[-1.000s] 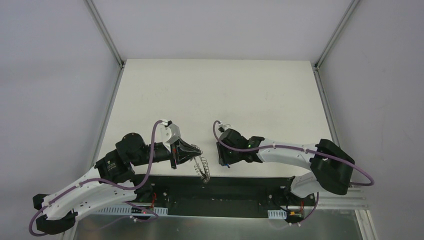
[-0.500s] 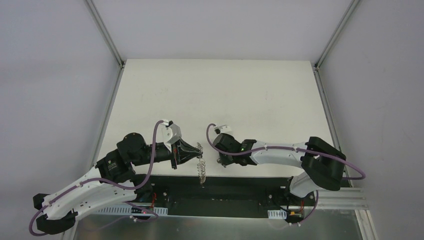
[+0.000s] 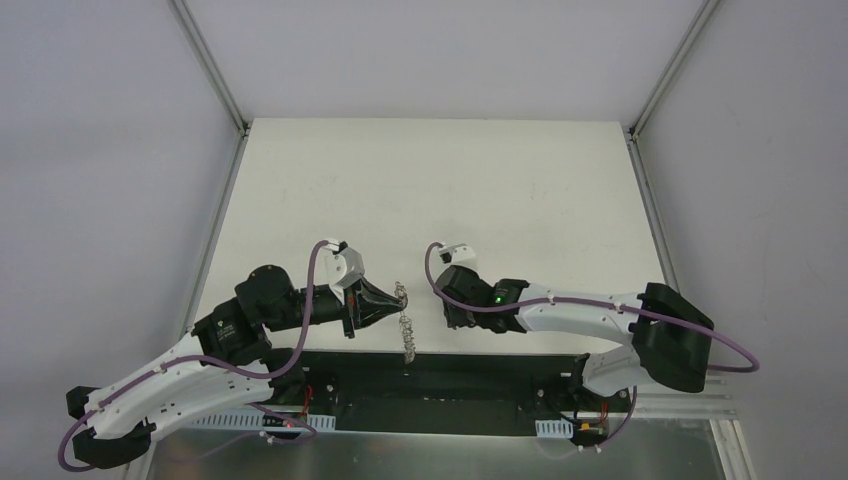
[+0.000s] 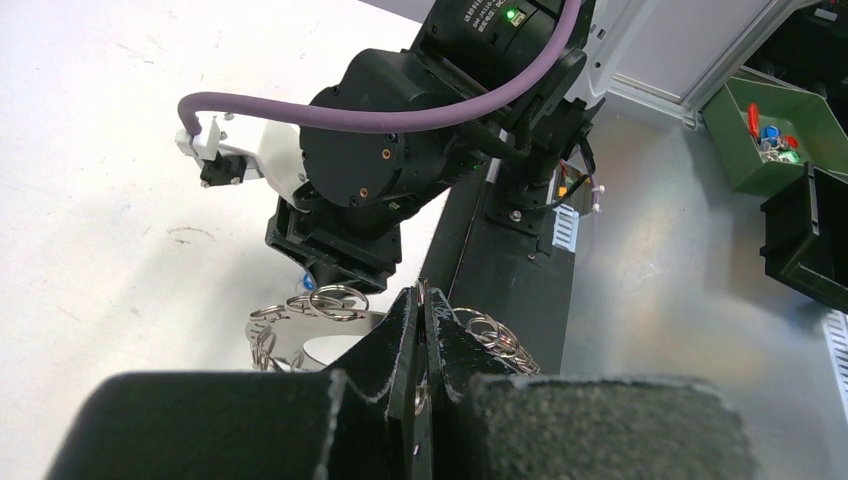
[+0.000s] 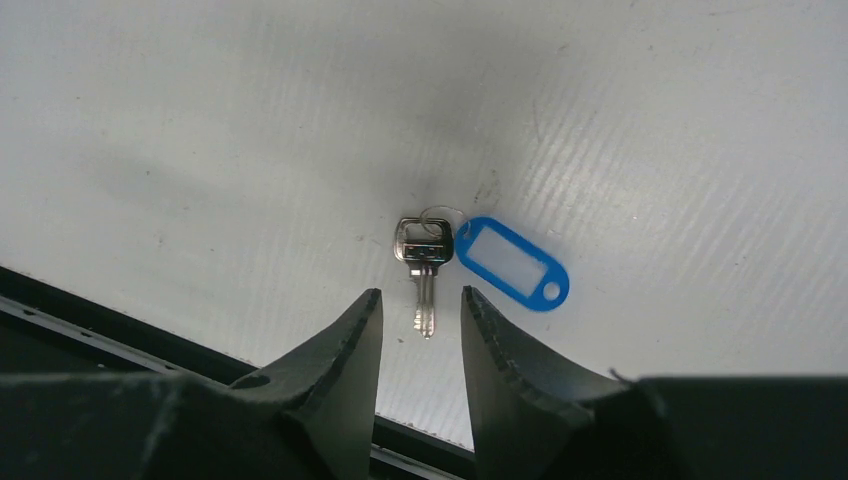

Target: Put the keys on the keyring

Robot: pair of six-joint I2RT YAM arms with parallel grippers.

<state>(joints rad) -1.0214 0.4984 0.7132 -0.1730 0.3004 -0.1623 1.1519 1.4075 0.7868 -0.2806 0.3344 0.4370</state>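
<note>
My left gripper [image 3: 392, 300] is shut on the keyring [image 3: 406, 322], a flat grey ring fringed with silver wire loops, and holds it edge-on near the table's front edge. In the left wrist view the fingertips [image 4: 405, 318] pinch the keyring [image 4: 300, 333], with loops on both sides. My right gripper [image 3: 452, 318] is open and points down over a silver key [image 5: 424, 262] with a blue tag [image 5: 514, 262], which lies flat on the table. The key's blade points into the gap at the right gripper [image 5: 420, 297]. The black-tagged key is out of view.
The white table's front edge [image 3: 480, 350] and a black rail [image 3: 450, 372] lie just below both grippers. In the left wrist view a green bin [image 4: 780, 120] and a black bin [image 4: 812, 235] sit on the metal shelf beyond the table.
My left gripper has stayed in place with the keyring, which now hangs straighter. My right wrist swung left, then back right, staying over the key.
</note>
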